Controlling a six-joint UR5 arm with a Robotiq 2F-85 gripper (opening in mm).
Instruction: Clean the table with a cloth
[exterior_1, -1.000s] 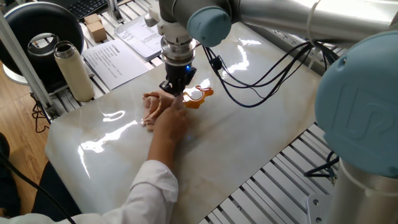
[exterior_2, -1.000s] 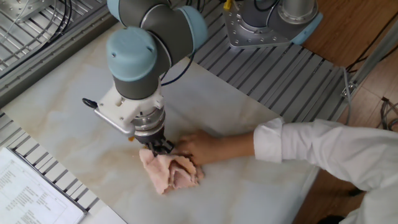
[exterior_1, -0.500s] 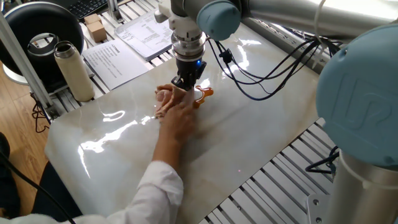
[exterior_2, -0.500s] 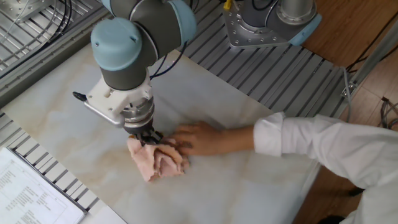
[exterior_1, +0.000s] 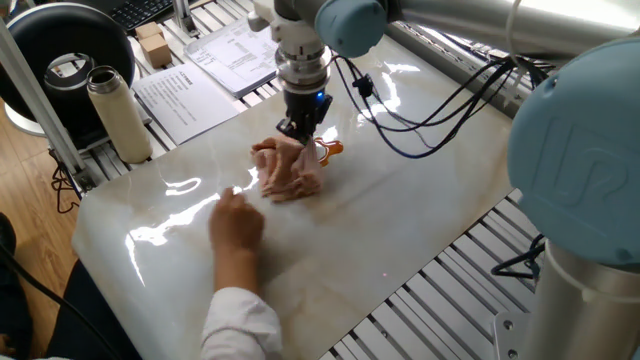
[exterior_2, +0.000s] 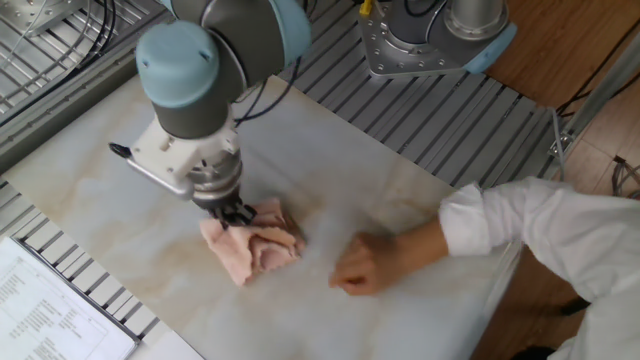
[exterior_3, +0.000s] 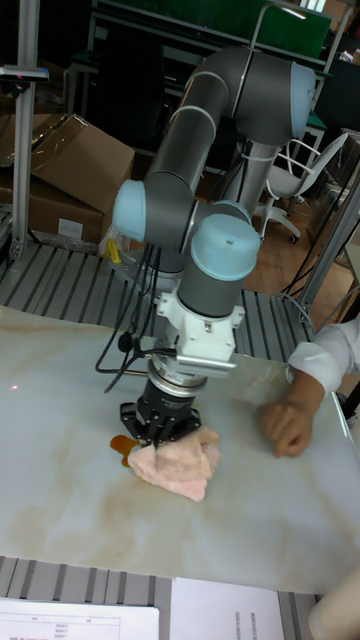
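Observation:
The pinkish-beige cloth (exterior_1: 288, 170) (exterior_2: 250, 247) (exterior_3: 178, 465) lies crumpled on the glossy cream marble table (exterior_1: 400, 220) (exterior_2: 100, 170) (exterior_3: 60, 400). My gripper (exterior_1: 303, 134) (exterior_2: 236, 215) (exterior_3: 160, 428) points straight down and is shut on the cloth's top edge, holding it a little above the slab. An orange-brown spill (exterior_1: 328, 150) (exterior_3: 122, 446) shows just beside the cloth, partly hidden under it. A person's hand (exterior_1: 236, 222) (exterior_2: 362, 265) (exterior_3: 284, 427) in a white sleeve rests on the table apart from the cloth.
White printed paper sheets (exterior_1: 190, 90) (exterior_2: 50, 310) lie at the table's edge. A beige bottle (exterior_1: 118, 115) and a black round object (exterior_1: 65, 60) stand off the slab. Black cables (exterior_1: 420, 110) hang over the table. Ribbed grey metal frame (exterior_2: 470, 110) surrounds it.
The person's hand has let go of the cloth and drawn back across the table toward their body. My gripper stays shut on the cloth, shifted only slightly.

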